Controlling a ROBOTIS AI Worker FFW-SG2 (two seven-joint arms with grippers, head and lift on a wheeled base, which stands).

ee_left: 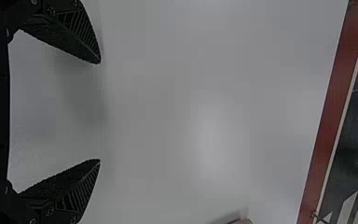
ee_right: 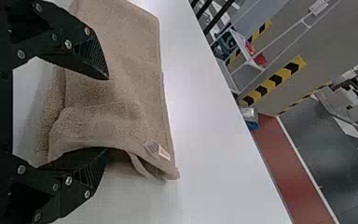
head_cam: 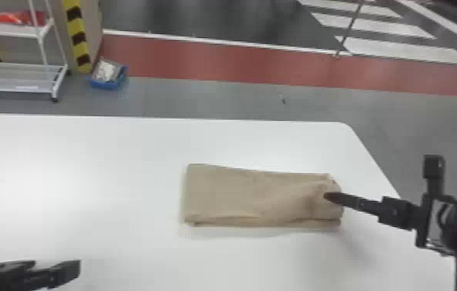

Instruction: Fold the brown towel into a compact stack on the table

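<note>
Nearest us, head view bottom L corner: L gripper [head_cam: 65,269], held over the tabletop, fingers spread wide apart in its wrist view. On our R side, R gripper [head_cam: 328,197] comes in from the R edge, its tip at the R end of the brown towel [head_cam: 246,193]. R wrist view gives us the detail: fingers well apart, 1 over the towel, 1 tucked in under its raised end, fabric btwn them but not clamped.

Towel is on the table [head_cam: 84,162], R of centre in head view, folded to a long flat strip, long sides running L to R. We see layered edges along the near side, creases toward the R end, & a small pale tag [ee_right: 158,151] nr a corner at the lifted end. Table's white, w/ a rounded far R corner past the towel.

Beyond the table, on grey floor: blue box [head_cam: 109,83] w/ pale contents, nr the base of a column [head_cam: 88,35] w/ yellow-&-black striped tape. Just L of it, white cart [head_cam: 18,77] w/ red stuff [head_cam: 16,17] on its upper shelf. Farther back we've got a red floor strip [head_cam: 215,62] edged by a white line, then dark floor w/ white stripes [head_cam: 405,50], far R.
</note>
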